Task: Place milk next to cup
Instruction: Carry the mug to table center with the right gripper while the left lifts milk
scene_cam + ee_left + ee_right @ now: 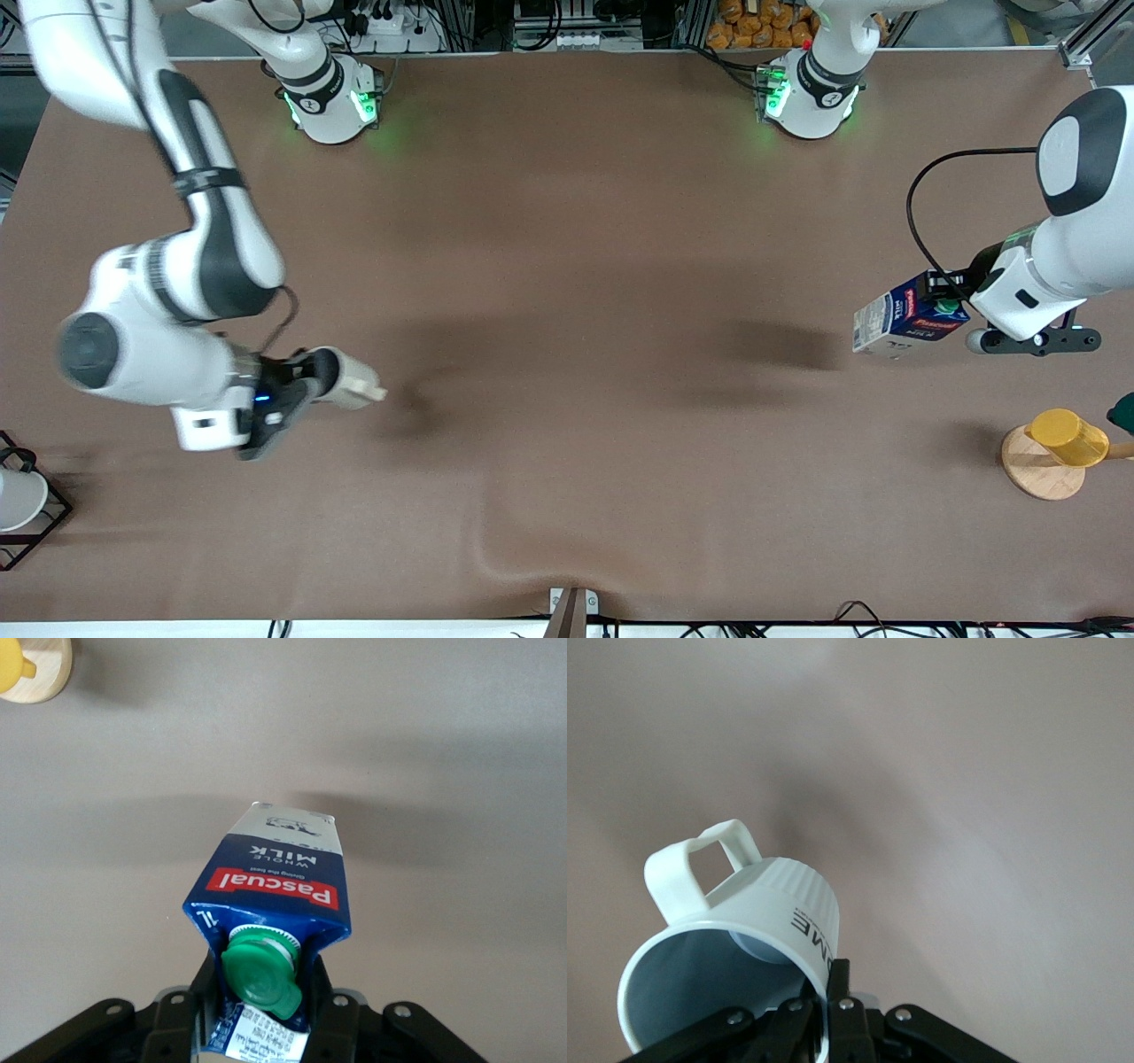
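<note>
Left claw (941,306) clamps the milk (904,321) aloft over its worktop (567,266) end, right claw (310,383) clamps the cup (353,381) aloft, well apart; set both upright, adjacent.

Glossy printed carton (275,881); ribbed green plastic cap (261,970); ribbed glazed mug (735,939).

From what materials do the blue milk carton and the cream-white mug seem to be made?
The dark blue gable-top milk carton: printed coated paperboard, judging by its folded edges; its green cap looks plastic. The cream-white mug: probably glazed ceramic, smooth with a ribbed wall, though plastic is possible.
</note>
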Controlling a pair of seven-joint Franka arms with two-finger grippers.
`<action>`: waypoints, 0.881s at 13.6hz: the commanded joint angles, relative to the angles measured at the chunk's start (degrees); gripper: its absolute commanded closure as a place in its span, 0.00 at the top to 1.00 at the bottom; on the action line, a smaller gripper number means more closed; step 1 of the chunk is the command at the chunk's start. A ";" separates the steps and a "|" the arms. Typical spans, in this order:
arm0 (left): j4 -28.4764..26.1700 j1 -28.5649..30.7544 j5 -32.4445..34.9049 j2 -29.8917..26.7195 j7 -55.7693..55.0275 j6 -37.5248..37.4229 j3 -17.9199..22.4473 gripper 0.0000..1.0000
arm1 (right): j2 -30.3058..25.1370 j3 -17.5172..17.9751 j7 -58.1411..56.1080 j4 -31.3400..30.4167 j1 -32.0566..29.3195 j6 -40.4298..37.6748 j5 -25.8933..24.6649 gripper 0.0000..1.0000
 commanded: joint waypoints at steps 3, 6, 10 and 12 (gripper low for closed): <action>0.14 0.38 -1.23 -2.55 1.35 -3.78 0.53 0.41 | 5.98 -0.85 5.88 5.98 12.18 4.22 0.02 0.00; 0.22 0.38 -1.23 -3.09 1.00 -3.78 0.53 0.41 | 9.50 -1.20 5.98 6.95 17.73 10.12 -0.24 0.00; 0.14 0.38 -1.23 -3.09 0.91 -4.13 0.53 0.41 | 12.05 -1.47 6.85 7.74 23.44 15.81 -0.77 0.00; 0.14 0.38 -1.23 -3.44 0.48 -4.22 0.53 0.40 | 13.45 -1.90 8.00 7.74 25.91 19.08 -3.83 0.00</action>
